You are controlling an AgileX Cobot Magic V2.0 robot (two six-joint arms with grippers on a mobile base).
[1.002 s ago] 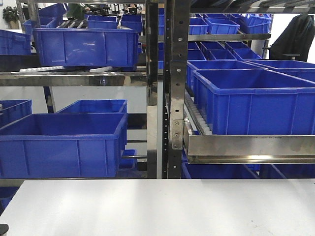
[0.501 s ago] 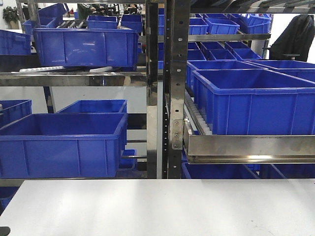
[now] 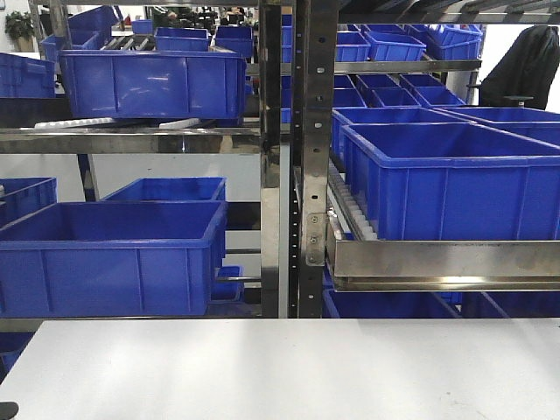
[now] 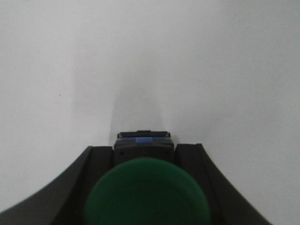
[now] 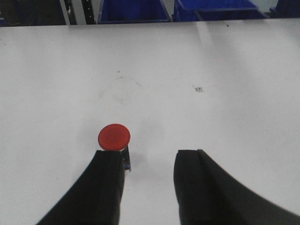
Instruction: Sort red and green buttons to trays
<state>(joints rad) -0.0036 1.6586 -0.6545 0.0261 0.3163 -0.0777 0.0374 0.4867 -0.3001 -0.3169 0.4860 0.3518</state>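
In the left wrist view a button with a green cap [image 4: 147, 192] and a dark body with a blue bit sits clamped between my left gripper's [image 4: 144, 148] black fingers, held above the white table [image 4: 140, 56]. In the right wrist view a red-capped button [image 5: 114, 136] stands on the table right at the tip of one finger [image 5: 108, 178], its body partly hidden behind it. My right gripper [image 5: 150, 157] is open, with only bare table between its fingers. The trays are out of view. Neither gripper shows in the front view.
Behind the table's far edge [image 3: 280, 320] stands a steel rack [image 3: 297, 175] holding several deep blue crates [image 3: 114, 254], also seen along the top of the right wrist view as blue crates [image 5: 133, 9]. A small dark part [image 3: 4, 409] pokes in at the front view's lower left corner.
The dark part at the front view's lower left corner has sunk a little lower. Nothing else in that view has moved.
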